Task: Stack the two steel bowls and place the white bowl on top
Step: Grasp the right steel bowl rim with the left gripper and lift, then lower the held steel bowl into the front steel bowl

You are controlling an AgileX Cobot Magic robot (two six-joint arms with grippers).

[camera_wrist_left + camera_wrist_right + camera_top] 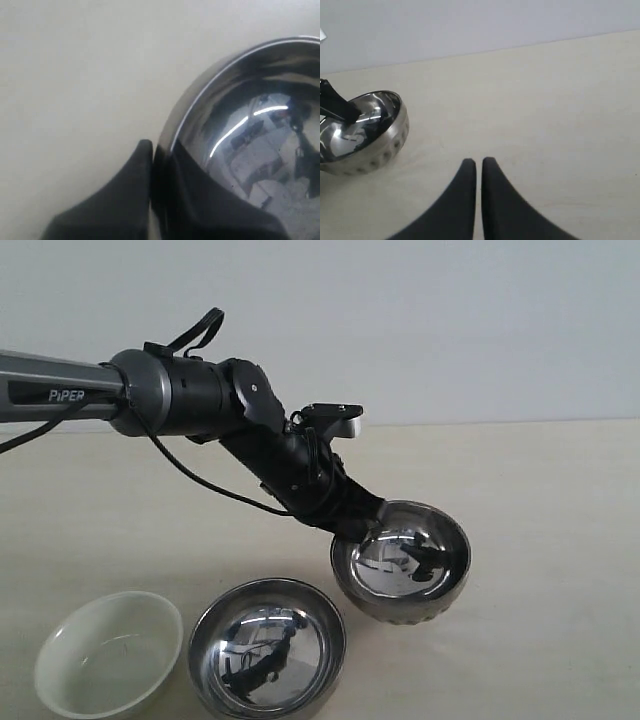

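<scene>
My left gripper (352,525) is shut on the rim of the ribbed steel bowl (405,565), one finger outside and one inside, and the bowl tilts as if raised off the table. Close up, that rim (200,85) sits between my fingers (140,170). The smooth steel bowl (267,648) rests on the table in front, left of the held bowl. The white bowl (108,653) stands at the front left. My right gripper (478,162) is shut on nothing above bare table, with the ribbed steel bowl (367,132) off to one side; it does not show in the exterior view.
The beige table (540,490) runs back to a pale wall (450,320). My left arm (170,390) reaches in from the left above the table.
</scene>
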